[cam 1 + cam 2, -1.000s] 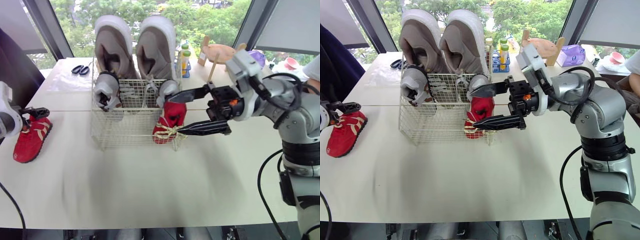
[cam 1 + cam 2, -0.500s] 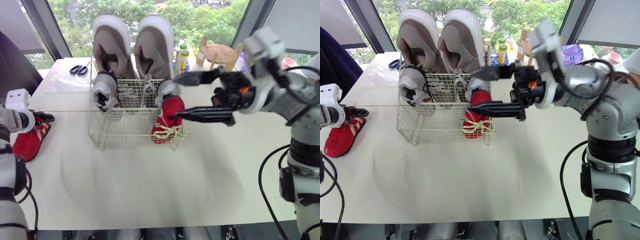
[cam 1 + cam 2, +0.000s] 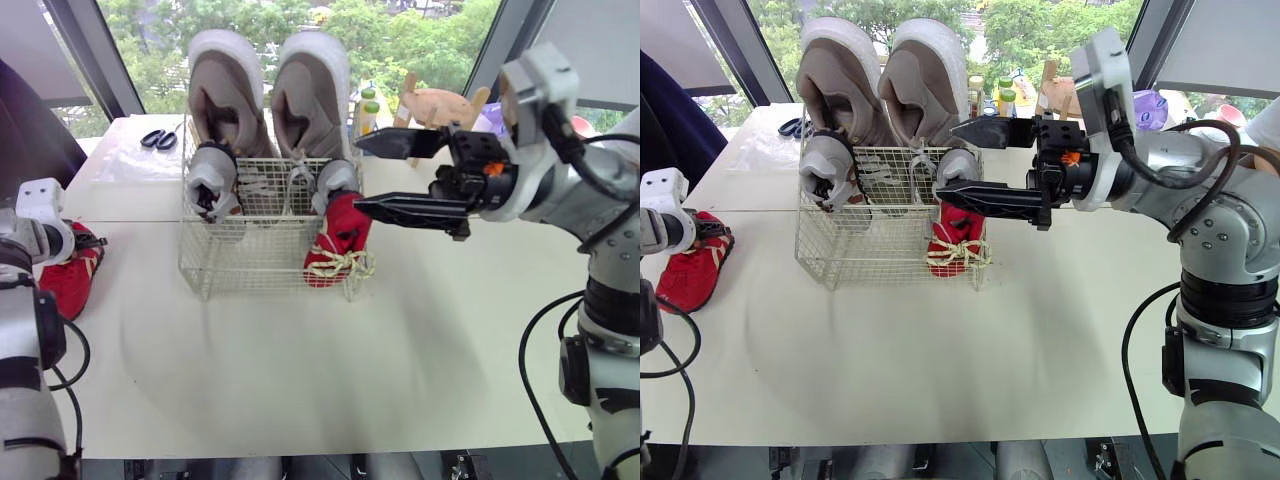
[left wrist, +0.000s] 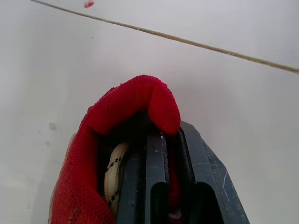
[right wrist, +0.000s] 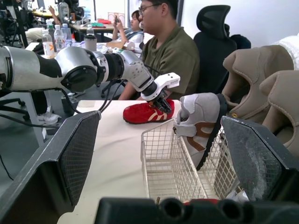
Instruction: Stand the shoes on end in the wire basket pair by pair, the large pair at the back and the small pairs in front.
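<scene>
The wire basket (image 3: 240, 270) holds the large beige pair (image 3: 225, 90) standing on end at the back. In front of it stand two small grey shoes (image 3: 212, 180) and one small red shoe (image 3: 338, 240) at the right front corner. The other small red shoe (image 3: 72, 275) lies on the table at the far left. My left gripper (image 4: 170, 140) is shut on its heel collar, one finger inside the shoe. My right gripper (image 3: 358, 173) hangs open just right of the basket's right end, above the red shoe in it, holding nothing.
Scissors (image 3: 161, 139) lie at the back left of the table. Bottles (image 3: 368, 115), a wooden stand (image 3: 440, 105) and a purple box (image 3: 1143, 108) sit behind the basket to the right. A person (image 5: 166, 51) sits beyond the table's left end.
My left gripper has closed on the heel of the red shoe on the table. My right gripper has risen and drawn back from the red shoe in the basket, still open.
</scene>
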Robot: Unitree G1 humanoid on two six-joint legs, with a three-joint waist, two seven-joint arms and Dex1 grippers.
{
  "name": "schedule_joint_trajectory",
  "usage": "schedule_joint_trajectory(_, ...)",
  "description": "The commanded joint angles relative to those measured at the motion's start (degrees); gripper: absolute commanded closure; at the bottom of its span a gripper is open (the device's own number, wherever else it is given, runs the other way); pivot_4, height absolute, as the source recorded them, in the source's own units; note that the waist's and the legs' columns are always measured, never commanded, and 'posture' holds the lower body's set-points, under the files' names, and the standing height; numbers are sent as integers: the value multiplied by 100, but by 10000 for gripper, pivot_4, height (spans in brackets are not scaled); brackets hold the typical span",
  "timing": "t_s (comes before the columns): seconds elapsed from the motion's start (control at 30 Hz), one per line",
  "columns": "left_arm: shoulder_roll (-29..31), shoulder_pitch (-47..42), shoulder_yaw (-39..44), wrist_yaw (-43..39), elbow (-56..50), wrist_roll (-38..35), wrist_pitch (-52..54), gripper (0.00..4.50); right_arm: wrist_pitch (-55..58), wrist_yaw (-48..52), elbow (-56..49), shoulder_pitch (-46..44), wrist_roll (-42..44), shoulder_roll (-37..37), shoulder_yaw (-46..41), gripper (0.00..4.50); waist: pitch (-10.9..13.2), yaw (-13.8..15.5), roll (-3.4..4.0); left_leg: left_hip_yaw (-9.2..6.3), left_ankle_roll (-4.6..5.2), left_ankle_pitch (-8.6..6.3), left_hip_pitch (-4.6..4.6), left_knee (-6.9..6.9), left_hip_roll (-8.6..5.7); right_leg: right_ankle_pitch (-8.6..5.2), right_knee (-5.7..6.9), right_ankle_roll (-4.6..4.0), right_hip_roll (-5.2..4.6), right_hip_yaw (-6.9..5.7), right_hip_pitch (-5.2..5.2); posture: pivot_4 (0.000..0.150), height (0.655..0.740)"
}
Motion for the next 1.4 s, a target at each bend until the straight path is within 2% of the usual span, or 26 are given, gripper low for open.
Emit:
schedule_joint_trajectory(0.03, 462, -628, 351, -74, -1010, -153, 992, 44644, -221, 184, 116, -39, -59, 49, -30, 0, -1, -7, -6, -2, 0, 0, -13, 4, 0, 2, 2, 3, 0, 0, -9, 1500, 7400)
schedule_joint_trajectory(0.1, 508, -448, 842, 245, -2863, -512, 2685, 44644, -378, 375, 355, -60, -232, 71, 75, 0, -1, -18, -5, -7, 1, -1, -40, 17, -2, 7, 14, 12, -2, 0, -25, 1500, 7400)
schedule_joint_trajectory(0.13, 365, -236, 1372, 426, -4285, -630, 3643, 44644, -438, 492, 503, -120, -321, 74, 147, 0, 0, -28, -4, -10, 8, -5, -50, 28, -2, 8, 16, 14, -3, 1, -27, 1500, 7400)
schedule_joint_trajectory(0.2, -198, 77, 2527, 956, -6364, -697, 4546, 44644, -514, 714, 759, -241, -433, 37, 222, 0, 2, -14, 0, -12, 17, -11, -60, 49, -3, 11, 17, 23, -7, 5, -28, 1500, 7400)
schedule_joint_trajectory(0.27, -823, 391, 3314, 1462, -7865, -653, 4697, 44644, -569, 898, 971, -348, -522, 1, 254, 0, 2, 4, 2, -15, 19, -12, -65, 66, -8, 17, 9, 33, -12, 8, -24, 1500, 7400)
schedule_joint_trajectory(0.33, -1607, 799, 3870, 1495, -10241, -750, 4408, 44644, -552, 1108, 1274, -554, -582, -34, 307, 0, 2, -4, 3, -13, 17, -11, -62, 69, -9, 23, 6, 41, -13, 13, -21, 1500, 7400)
schedule_joint_trajectory(0.37, -1860, 961, 4017, 1472, -11059, -833, 4205, 44644, -539, 1188, 1376, -629, -601, -44, 327, 0, 2, -19, 2, -12, 15, -10, -59, 67, -9, 24, 6, 41, -13, 15, -21, 1500, 7400)
schedule_joint_trajectory(0.4, -2496, 750, 4506, 1399, -11799, -1061, 4196, 44644, -505, 1276, 1486, -716, -604, -35, 355, 0, 3, -14, 0, -11, 9, -9, -60, 67, -7, 24, 6, 40, -12, 16, -23, 1500, 7400)
schedule_joint_trajectory(0.5, -4076, -124, 5677, 1273, -12906, -1516, 4400, 44644, -499, 1488, 1710, -882, -703, 0, 459, 0, 3, 31, -1, -18, -29, 12, -64, 66, -2, 27, -6, 36, -5, 9, -24, 1500, 7400)
schedule_joint_trajectory(0.53, -4476, 107, 5633, 1335, -13234, -1650, 4226, 44644, -535, 1560, 1811, -935, -784, 8, 511, 0, 0, 25, 3, -20, -27, 11, -62, 66, -4, 27, -8, 35, -5, 8, -20, 1500, 7400)
schedule_joint_trajectory(0.6, -5082, 607, 5597, 1517, -13564, -2073, 3863, 44644, -562, 1673, 1951, -1010, -897, 2, 580, 0, -14, 31, 48, -12, -17, 5, -37, 61, -8, 27, -12, 35, -8, 11, 5, 1500, 7400)
schedule_joint_trajectory(0.63, -5301, 875, 5568, 1671, -13607, -2361, 3622, 44644, -541, 1706, 1982, -1038, -925, 2, 597, 0, -9, 29, 44, -6, -2, -4, -8, 58, -11, 26, -13, 35, -12, 16, 30, 1500, 7400)
schedule_joint_trajectory(0.73, -5708, 1799, 5222, 2113, -13607, -3344, 2869, 44644, -356, 1790, 1948, -1035, -910, -49, 593, 0, -6, 12, 41, -14, -2, -3, -1, 61, -4, 30, -4, 28, -2, 17, 32, 1500, 7400)
schedule_joint_trajectory(0.83, -5821, 2731, 4731, 2444, -13607, -4110, 2193, 44644, -137, 1757, 1768, -894, -868, -142, 567, 0, -7, 8, 42, -9, 0, -4, 2, 61, -3, 31, -2, 26, -5, 21, 31, 1500, 7400)
schedule_joint_trajectory(0.93, -5806, 3641, 4089, 2579, -13607, -4497, 1672, 44644, 93, 1621, 1480, -640, -816, -233, 505, 0, -8, 28, 42, -8, 2, -5, 1, 61, -3, 31, -8, 25, -7, 23, 32, 1500, 7400)
schedule_joint_trajectory(1.13, -5555, 4813, 2888, 2385, -13272, -3986, 695, 44644, 578, 1019, 965, -332, -490, -132, 215, 0, -8, 124, 44, -6, 5, -6, 3, 69, -6, 26, -11, 3, -7, 24, 36, 1500, 7400)
schedule_joint_trajectory(1.4, -5226, 5506, 1420, 1634, -12151, -2938, -887, 44644, 911, 634, 712, -165, -265, -288, -6, 0, -10, 150, 45, -4, 16, -9, 8, 73, -9, 22, -21, -5, -4, 22, 51, 1500, 7400)
